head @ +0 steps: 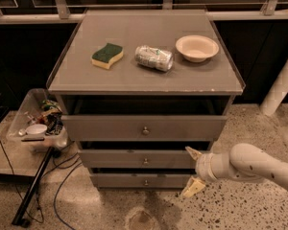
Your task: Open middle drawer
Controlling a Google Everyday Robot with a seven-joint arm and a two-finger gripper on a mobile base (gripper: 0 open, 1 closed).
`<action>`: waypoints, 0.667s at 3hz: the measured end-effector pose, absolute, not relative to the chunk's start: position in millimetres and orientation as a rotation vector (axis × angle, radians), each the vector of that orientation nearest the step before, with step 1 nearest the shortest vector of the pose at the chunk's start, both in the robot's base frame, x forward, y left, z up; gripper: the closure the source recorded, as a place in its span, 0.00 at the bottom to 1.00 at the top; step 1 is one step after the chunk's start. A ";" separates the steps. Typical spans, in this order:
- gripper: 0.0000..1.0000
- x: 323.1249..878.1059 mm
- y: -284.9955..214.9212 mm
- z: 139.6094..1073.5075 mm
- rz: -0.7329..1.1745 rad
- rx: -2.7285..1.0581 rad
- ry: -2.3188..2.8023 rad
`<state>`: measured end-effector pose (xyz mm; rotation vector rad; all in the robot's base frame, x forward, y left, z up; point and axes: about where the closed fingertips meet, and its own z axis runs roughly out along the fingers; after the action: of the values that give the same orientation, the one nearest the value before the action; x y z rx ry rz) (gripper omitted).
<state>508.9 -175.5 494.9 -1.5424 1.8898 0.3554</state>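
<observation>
The grey cabinet (144, 83) has three stacked drawers. The middle drawer (134, 159) is a wide grey front with a small round metal knob (145, 161), and it stands out a little, less than the drawer above. My gripper (191, 171) is at the lower right, on a white arm that comes in from the right. It hangs just off the right end of the middle drawer's front, to the right of the knob. Its two cream fingers are spread apart, one above the other, with nothing between them.
The top drawer (144, 127) is pulled out the most; the bottom drawer (139, 180) is below. On the cabinet top lie a green and yellow sponge (107, 55), a crushed can (154, 58) and a beige bowl (197, 47). A clear bin (38, 121) of clutter and cables stand at the left.
</observation>
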 end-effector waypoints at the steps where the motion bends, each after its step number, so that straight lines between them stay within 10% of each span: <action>1: 0.00 511.7 -173.0 491.5 0.380 -1.531 1.884; 2: 0.00 524.4 -167.8 481.5 0.411 -1.502 1.874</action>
<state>524.4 -167.8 481.5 -1.5019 1.8741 0.4114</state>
